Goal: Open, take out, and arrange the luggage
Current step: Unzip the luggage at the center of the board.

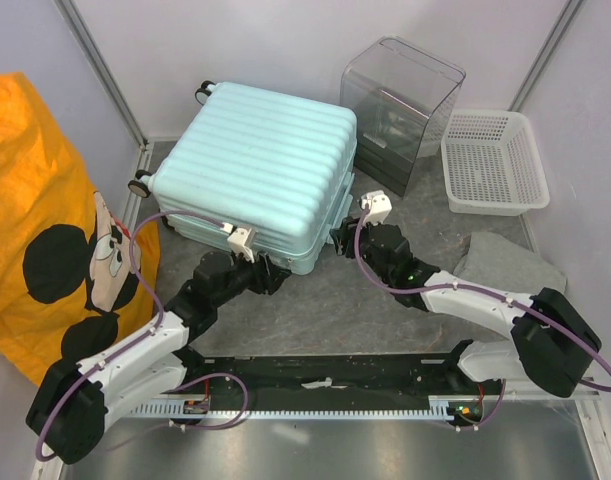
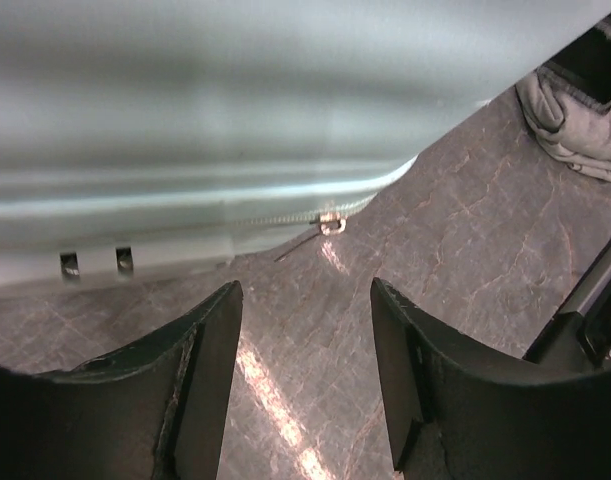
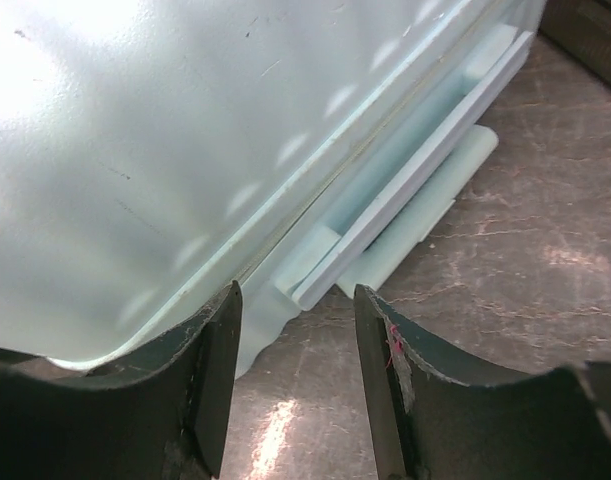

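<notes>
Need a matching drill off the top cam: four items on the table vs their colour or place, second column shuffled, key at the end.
Items:
1. luggage
2. mesh basket
3. clear box
4. cloth

Descriptions:
A. white, far right at the back
B. mint, lying flat, closed
C. see-through, just right of the luggage
D. grey, crumpled, front right

Pairs: 1-B, 2-A, 3-C, 4-D
</notes>
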Robot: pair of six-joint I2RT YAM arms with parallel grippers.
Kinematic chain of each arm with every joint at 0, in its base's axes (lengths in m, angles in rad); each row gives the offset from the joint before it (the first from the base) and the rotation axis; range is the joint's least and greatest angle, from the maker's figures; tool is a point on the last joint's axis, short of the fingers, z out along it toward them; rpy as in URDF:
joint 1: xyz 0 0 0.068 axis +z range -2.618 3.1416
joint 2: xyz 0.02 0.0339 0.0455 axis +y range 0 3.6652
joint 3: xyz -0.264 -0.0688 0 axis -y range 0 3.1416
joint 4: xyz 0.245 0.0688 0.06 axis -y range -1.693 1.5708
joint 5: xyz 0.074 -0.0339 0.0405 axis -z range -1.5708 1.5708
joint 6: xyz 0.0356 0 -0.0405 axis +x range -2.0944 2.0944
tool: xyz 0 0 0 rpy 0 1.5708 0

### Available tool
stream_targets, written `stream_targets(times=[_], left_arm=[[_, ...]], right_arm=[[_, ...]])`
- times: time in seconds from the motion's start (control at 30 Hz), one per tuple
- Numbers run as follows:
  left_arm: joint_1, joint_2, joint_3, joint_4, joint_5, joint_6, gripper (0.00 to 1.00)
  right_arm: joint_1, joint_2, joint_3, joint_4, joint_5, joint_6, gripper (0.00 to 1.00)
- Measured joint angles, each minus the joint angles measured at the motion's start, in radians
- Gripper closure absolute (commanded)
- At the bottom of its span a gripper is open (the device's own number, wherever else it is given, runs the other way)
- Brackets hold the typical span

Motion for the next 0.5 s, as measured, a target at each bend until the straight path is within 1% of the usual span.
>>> stream_targets(times=[0.13,0.2,0.5], left_arm=[[0.000,0.024,0.025,0.020,-0.002,0.023,0.40],[0.000,0.051,0.033,0.034,-0.002,0.034,0.42],[-0.007,0.153,0.065,0.073,0.003,0.050,0.47]], right_arm=[[-0.006,0.005,-0.023,0.044,-0.048,0.030,0.45],[-0.007,0.012,-0.029,0.055,-0.065,0.038,0.45],[-0.013,0.014,-0.074,0.101,-0.094,0.052,0.46]])
